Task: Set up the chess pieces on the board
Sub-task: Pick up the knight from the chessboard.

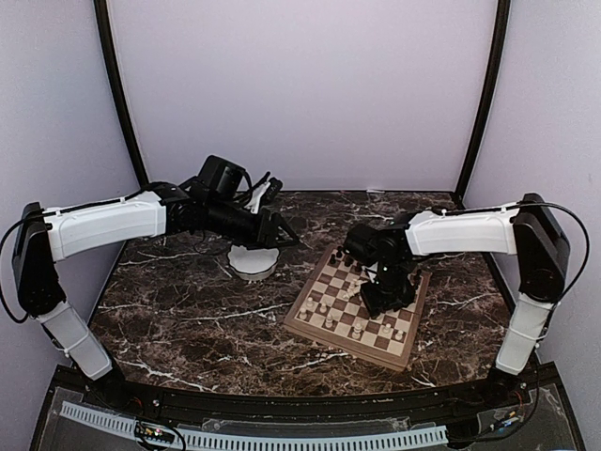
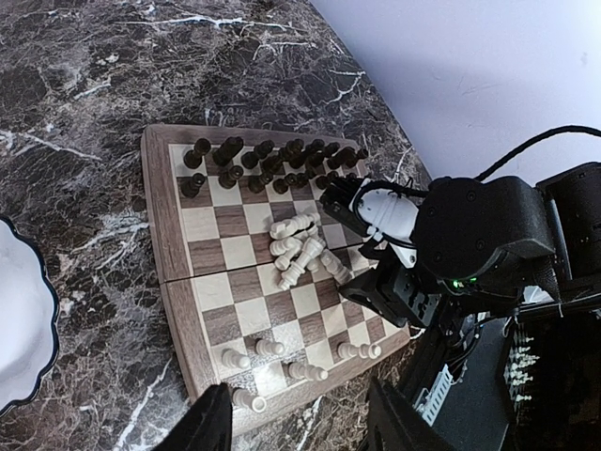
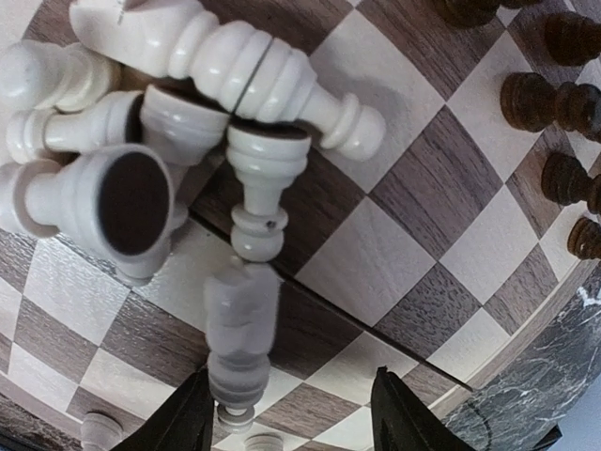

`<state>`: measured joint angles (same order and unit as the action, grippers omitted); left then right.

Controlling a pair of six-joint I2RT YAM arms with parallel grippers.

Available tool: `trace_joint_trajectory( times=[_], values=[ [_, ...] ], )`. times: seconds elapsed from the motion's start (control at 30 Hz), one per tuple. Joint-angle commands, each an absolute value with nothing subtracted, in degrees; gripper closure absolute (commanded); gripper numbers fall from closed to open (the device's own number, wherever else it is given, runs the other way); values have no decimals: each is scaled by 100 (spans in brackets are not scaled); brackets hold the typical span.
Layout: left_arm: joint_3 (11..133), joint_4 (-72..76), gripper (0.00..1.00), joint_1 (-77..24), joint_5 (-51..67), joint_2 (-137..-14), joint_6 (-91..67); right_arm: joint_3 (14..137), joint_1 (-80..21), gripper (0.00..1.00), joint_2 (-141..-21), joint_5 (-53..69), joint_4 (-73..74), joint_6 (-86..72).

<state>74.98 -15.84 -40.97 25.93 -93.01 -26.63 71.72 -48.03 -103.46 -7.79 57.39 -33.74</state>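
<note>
- The dark marble table (image 1: pixel 188 310) carries everything.
- The board (image 2: pixel 166 216) lies on the table's right half, under the right arm.
- A white bowl (image 1: pixel 252 266) sits left of the board, below the left gripper (image 2: pixel 299 399), whose fingers are apart and empty.
- The right gripper (image 3: pixel 291 423) hangs low over mid-board, jaws spread wide, gripping nothing.
- Toppled pale chess pieces (image 3: pixel 150 160) are heaped just beyond its fingertips.
- One blurred pale piece (image 3: pixel 239 338) is in line with the gap between them and touches neither finger.
- The dark pieces (image 2: pixel 263 160) stand in rows along the far edge.
</note>
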Motion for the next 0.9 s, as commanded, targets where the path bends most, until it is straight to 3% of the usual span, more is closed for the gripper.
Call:
trace_joint_trajectory(
  times=[0.0, 0.53, 0.87],
  values=[
    [7608, -1527, 48, -4052, 2664, -9246, -2662, 7040, -4834, 42, -10196, -859, 5606, -3555],
    [7574, -1500, 49, -4046, 2623, -9188, -2728, 6771, -4843, 89, -9932, -561, 5194, -2928],
    [7709, -1114, 49, -4052, 3132, -9469, -2986, 6662, -4892, 96, -8891, -549, 5059, -2019]
  ],
)
